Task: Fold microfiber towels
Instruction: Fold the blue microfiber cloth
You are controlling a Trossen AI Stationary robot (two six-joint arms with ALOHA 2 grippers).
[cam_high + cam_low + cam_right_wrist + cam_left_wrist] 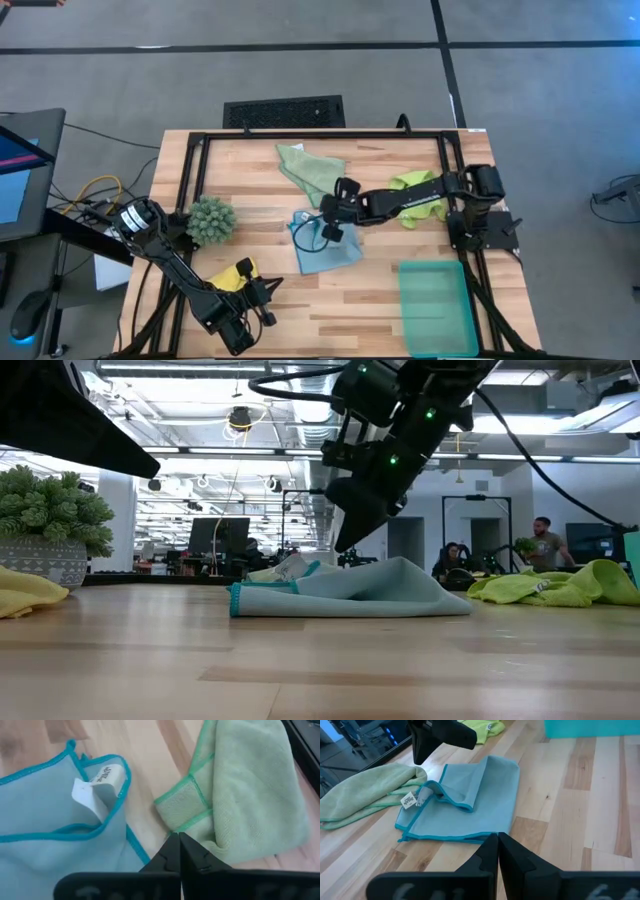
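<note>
A light blue towel [328, 245] lies partly folded mid-table, one corner with a white label [97, 785] turned over on top. Next to it on the far side lies the sage green towel [310, 168], bunched on the wood. My right gripper [327, 228] hangs shut just above the blue towel's far edge, with nothing between its fingers [177, 840]; the low view shows its tip [345, 543] clear of the cloth. The lime green towel [415, 195] lies partly under the right arm. My left gripper [270, 287] waits shut near the front left, beside the yellow towel [238, 273].
A dark-green spiky clump [212, 220] in a small pot stands at the left. A teal tray [437, 300] lies at the near right. A black frame [320, 133] runs along the table's edges. People [545, 545] show in the room beyond.
</note>
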